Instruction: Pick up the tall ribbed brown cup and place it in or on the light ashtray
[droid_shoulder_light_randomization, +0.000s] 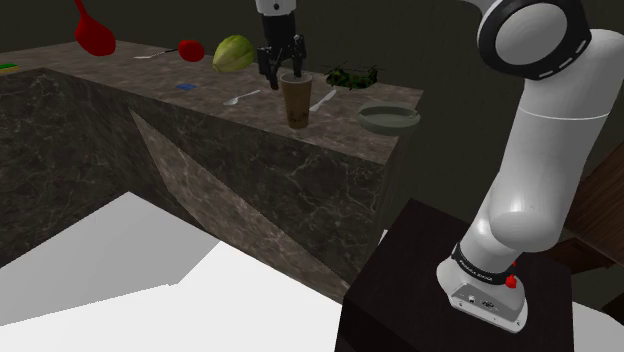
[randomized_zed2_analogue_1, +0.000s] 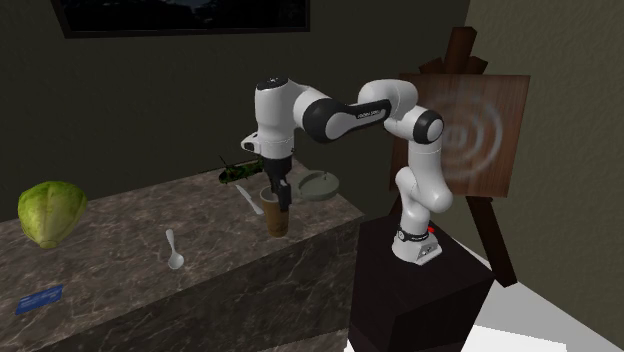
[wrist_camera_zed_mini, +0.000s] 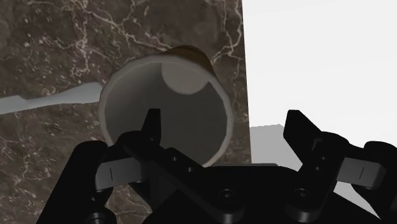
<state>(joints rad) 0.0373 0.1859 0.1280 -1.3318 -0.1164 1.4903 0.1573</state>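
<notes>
Step in hand: grasp approach. The gripper (droid_shoulder_light_randomization: 282, 66) has its fingers apart over the tall brown cup (droid_shoulder_light_randomization: 296, 102), which stands upright directly beneath the claw. One finger is inside the rim and one outside, with no visible contact. The next move probably calls for closing on the wall, lifting clear, and carrying to the light ashtray (droid_shoulder_light_randomization: 390, 118) on the claw's stand side. The dark marbled counter (droid_shoulder_light_randomization: 300, 175) sits in a dim room.

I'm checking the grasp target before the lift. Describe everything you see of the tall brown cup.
The brown cup is tall, tapering toward its base, pale inside, open-topped and empty. It stands upright on the dark marbled counter near its edge. The open gripper straddles its rim, one finger inside; contact is unclear.
</notes>
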